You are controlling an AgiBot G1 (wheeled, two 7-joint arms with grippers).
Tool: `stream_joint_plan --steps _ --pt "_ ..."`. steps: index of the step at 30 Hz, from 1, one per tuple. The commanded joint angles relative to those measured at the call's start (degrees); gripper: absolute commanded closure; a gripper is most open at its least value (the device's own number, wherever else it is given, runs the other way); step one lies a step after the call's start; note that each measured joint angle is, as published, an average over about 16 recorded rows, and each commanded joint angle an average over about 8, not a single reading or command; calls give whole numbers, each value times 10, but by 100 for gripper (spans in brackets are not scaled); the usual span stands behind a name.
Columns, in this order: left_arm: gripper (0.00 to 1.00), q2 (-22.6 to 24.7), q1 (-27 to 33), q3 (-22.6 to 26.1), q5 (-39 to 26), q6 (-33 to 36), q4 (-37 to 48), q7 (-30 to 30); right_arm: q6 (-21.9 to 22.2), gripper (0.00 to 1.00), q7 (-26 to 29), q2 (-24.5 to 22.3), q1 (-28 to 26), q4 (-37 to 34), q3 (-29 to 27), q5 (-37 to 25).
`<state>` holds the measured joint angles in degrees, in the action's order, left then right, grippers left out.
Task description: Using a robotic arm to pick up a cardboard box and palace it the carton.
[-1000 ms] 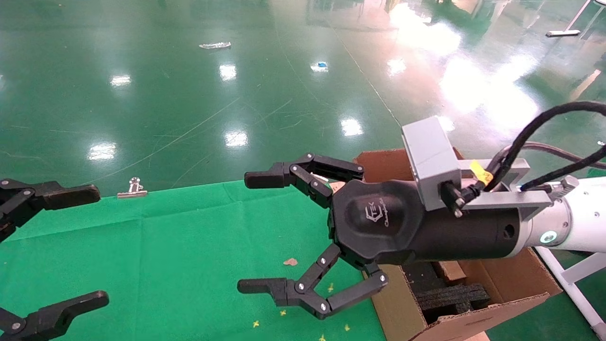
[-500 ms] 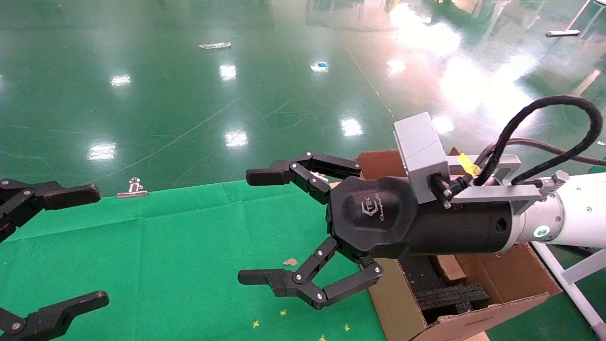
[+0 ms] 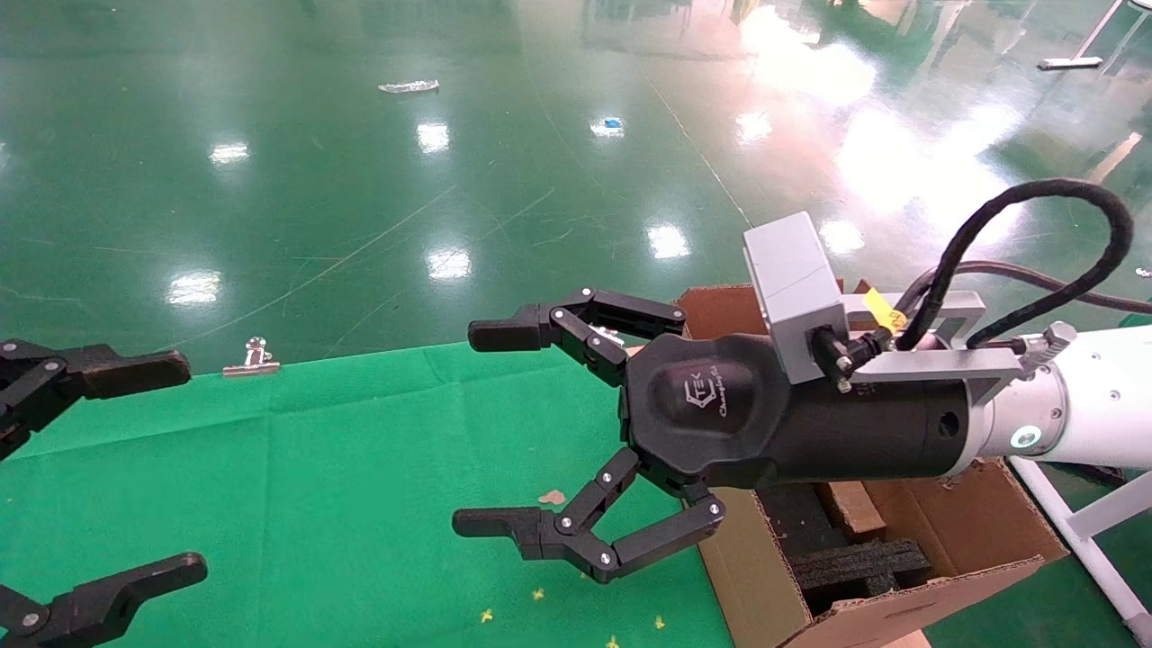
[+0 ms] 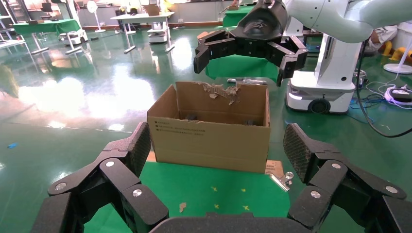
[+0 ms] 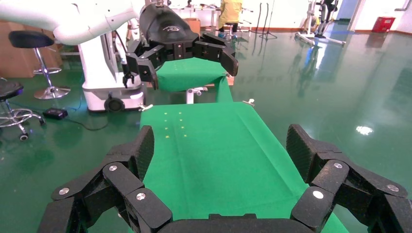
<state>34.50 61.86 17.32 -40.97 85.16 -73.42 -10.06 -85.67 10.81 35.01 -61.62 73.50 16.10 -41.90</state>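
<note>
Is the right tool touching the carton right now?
Apart. The left wrist view shows the right tool hanging open in the air above the carton, with green floor visible between its fingers and the torn flap edge.

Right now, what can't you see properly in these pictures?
- Inside of the carton: in the head view the right gripper and its arm cover much of it; in the left wrist view its front wall hides the inside.
- Small cardboard box: no view shows it clearly.
- Left gripper: the head view's edge cuts off all but its open fingers.
- Printing on the carton's front wall: too small to read in the left wrist view.
</note>
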Motion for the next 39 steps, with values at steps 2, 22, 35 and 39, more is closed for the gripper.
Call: stream_joint_plan --steps 2,22,35,39 --pt "0 0 0 0 0 0 0 0 0 0 0 0 -1 0 1 0" --pt "0 0 0 0 0 0 0 0 1 0 1 0 -2 -2 2 -1" --pt "0 0 0 0 0 0 0 0 1 0 1 0 -2 -2 2 -1" --pt "0 0 0 0 0 0 0 0 1 0 1 0 -2 -2 2 -1"
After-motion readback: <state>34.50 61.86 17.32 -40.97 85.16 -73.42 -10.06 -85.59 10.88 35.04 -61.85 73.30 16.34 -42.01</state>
